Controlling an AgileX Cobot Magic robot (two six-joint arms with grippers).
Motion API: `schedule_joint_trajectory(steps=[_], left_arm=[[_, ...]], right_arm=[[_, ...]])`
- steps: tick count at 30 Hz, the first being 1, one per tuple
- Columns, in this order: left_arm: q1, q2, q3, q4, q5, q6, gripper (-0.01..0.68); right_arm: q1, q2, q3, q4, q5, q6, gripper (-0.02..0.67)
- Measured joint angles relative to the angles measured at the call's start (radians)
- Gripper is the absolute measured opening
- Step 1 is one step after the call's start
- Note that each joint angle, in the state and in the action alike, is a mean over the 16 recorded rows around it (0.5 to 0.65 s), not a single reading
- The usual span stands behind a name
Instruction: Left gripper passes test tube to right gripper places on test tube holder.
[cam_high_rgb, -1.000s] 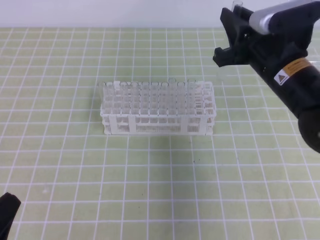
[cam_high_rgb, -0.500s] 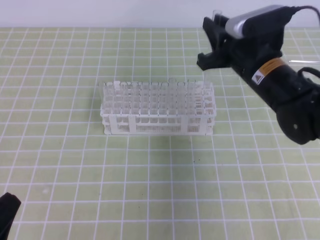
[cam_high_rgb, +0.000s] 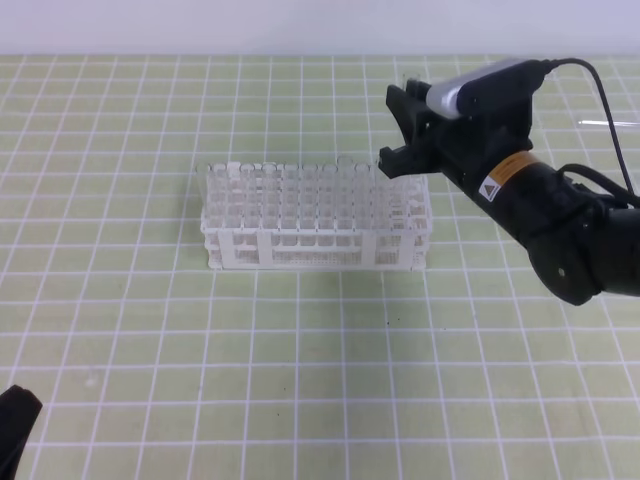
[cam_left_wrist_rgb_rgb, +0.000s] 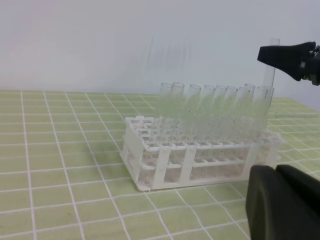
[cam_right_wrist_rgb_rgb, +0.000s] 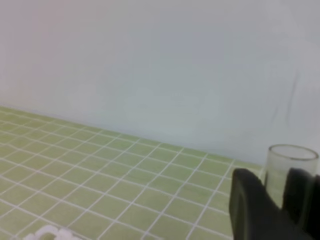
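**Tube held upright over the rack's right end**

The right gripper (cam_high_rgb: 402, 128) holds the test tube (cam_left_wrist_rgb_rgb: 270, 65) clamped between its fingers, long axis upright, above the right end of the test tube holder (cam_high_rgb: 315, 245). In the left wrist view the tube's lower part hangs at the level of the tubes already standing along the rack's front row, at their right end; whether its rounded tip sits over a free hole cannot be told. The right wrist view shows the tube's open rim (cam_right_wrist_rgb_rgb: 292, 152) rising between the two dark fingers (cam_right_wrist_rgb_rgb: 250, 200). What lies ahead looks like a straight descent, so the match between tube and hole is what matters (the neighbouring glass leaves little slack). The left gripper (cam_high_rgb: 15, 420) rests well apart at the near left corner of the desk (cam_high_rgb: 300, 380), fingers together and empty. The desk is a green mat with a white grid, before a plain pale wall.
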Motion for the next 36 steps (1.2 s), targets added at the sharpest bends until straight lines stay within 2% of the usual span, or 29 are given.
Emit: schedule_joint_trajectory(steps=[36], left_arm=[[0.000,0.000,0.000,0.000,0.001,0.000,-0.002]], right_arm=[[0.000,0.013,-0.004,-0.061,0.017,0.048,0.097]])
